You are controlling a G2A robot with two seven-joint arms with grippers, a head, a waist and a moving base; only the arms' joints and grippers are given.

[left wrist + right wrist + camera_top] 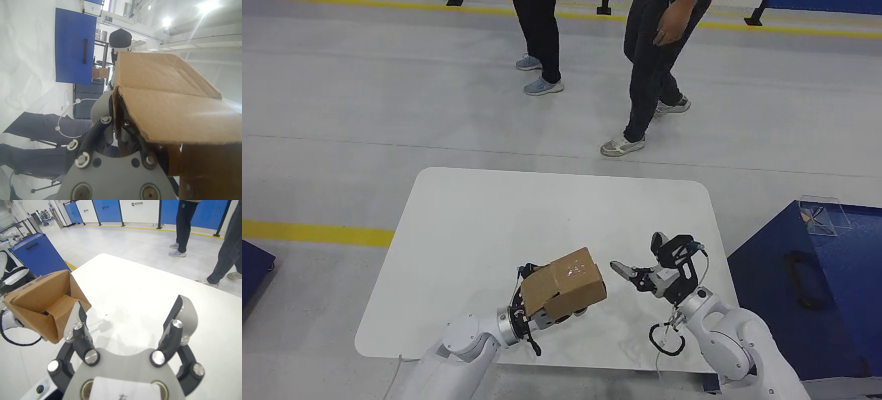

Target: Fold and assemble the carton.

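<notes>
Currently the carton [563, 285] is tilted and appears raised off the white counter [492, 220], with bare counter stretching away beyond it. The left gripper [118, 132] is at the carton's open end away from the right gripper. Its fingers are pinched onto one cardboard wall, one finger outside and one tucked inside. That single wall seems to be the only hold.

The carton's open mouth faces the right gripper [129, 300], which sits just beside the mouth. Its jaws are spread wide and hold nothing. One ribbed finger [79, 311] is close against the nearest mouth edge; whether it touches cannot be told. Inside the mouth, one inner flap [60, 308] lies partly folded in. The outer panels are unfolded.

Judged step: closing the mouth flaps, with the right gripper as the pusher.

Risks from here:
- A push on a flap could pivot the carton about the one-wall pinch, because nothing looks to brace it from below. It could twist or slip out.
- The nearest finger could snag the raw edge and crease the panel off its score line.
- The inner flap could spring back out if the outer panels go over it late.
- Too hard a pinch could crush the held wall.
</notes>
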